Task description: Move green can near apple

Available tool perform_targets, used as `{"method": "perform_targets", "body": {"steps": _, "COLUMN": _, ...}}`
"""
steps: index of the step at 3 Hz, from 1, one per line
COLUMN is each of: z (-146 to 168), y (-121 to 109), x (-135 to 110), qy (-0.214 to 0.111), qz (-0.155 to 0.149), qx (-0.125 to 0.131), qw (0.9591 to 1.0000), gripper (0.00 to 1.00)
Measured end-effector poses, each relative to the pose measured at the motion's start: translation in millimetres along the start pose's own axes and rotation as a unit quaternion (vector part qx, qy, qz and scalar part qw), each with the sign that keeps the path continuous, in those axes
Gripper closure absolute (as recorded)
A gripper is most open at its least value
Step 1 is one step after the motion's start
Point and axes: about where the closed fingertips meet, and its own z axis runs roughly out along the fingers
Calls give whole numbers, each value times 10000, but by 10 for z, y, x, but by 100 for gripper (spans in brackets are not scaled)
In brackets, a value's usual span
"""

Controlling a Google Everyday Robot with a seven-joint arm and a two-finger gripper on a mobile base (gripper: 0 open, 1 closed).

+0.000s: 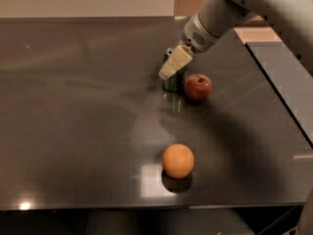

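The green can [172,84] stands upright on the dark table [88,106], just left of the red apple [197,87] and almost touching it. My gripper [173,64] reaches down from the upper right and sits at the can's top, with its cream-coloured tip covering much of the can's upper part. Only the can's top rim and lower body show.
A plain orange round fruit [178,160] lies near the table's front edge, well in front of the can and apple. A grey panel [288,82] borders the table on the right. My arm [254,4] crosses the upper right corner.
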Motion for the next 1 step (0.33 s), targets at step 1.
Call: {"method": "perform_targets", "body": {"steps": 1, "z": 1, "y": 0, "x": 0, "qy": 0, "qz": 0, "qx": -1, "qw": 10000, "gripper": 0}}
